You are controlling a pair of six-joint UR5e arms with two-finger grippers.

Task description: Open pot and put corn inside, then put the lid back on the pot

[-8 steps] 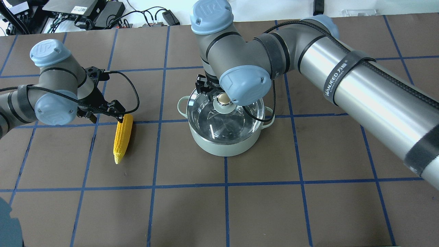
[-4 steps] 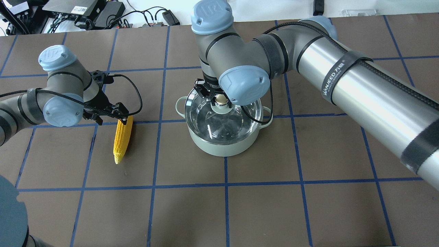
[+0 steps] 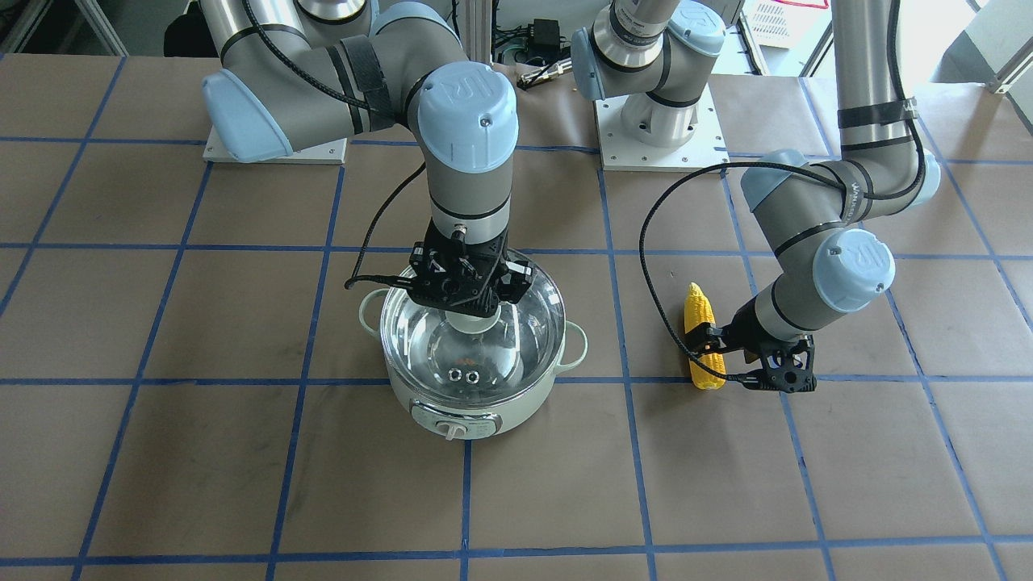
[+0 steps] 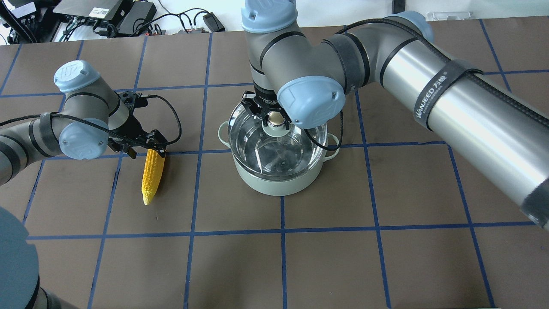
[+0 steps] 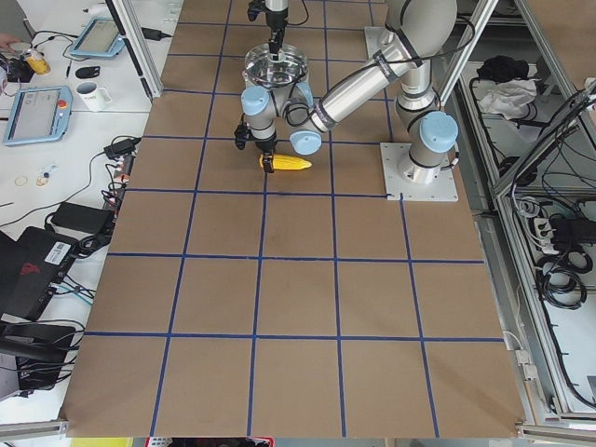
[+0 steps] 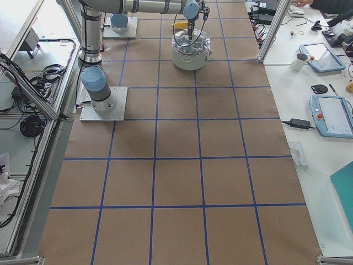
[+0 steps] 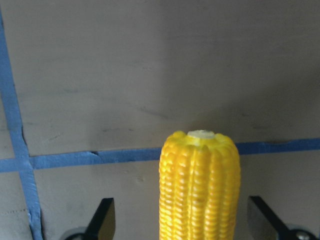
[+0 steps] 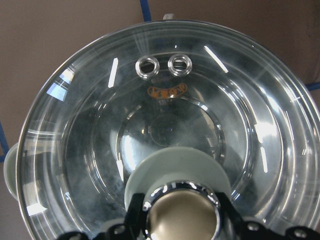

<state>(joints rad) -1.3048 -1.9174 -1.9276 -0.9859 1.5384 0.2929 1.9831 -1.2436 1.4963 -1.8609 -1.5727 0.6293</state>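
The right gripper [image 4: 276,120] pinches the beige knob [image 8: 182,214] of the glass lid [image 8: 95,130] from both sides, a hold suited to a straight lift. The lid sits over the mint-green pot [image 4: 279,183], and I cannot tell whether it has cleared the rim. The left gripper [image 7: 182,221] has its fingers spread and untouching either side of the corn cob [image 7: 200,180], which lies on the table [image 4: 343,257] apart from the pot on the robot's left, likely waiting for the pot to be open. The strap [image 4: 434,96] on the right arm reads "WANJEED", the blue joint caps [image 3: 470,95] show "UR", and an orange mark [image 8: 167,91] on the glass lid is too blurred to read.
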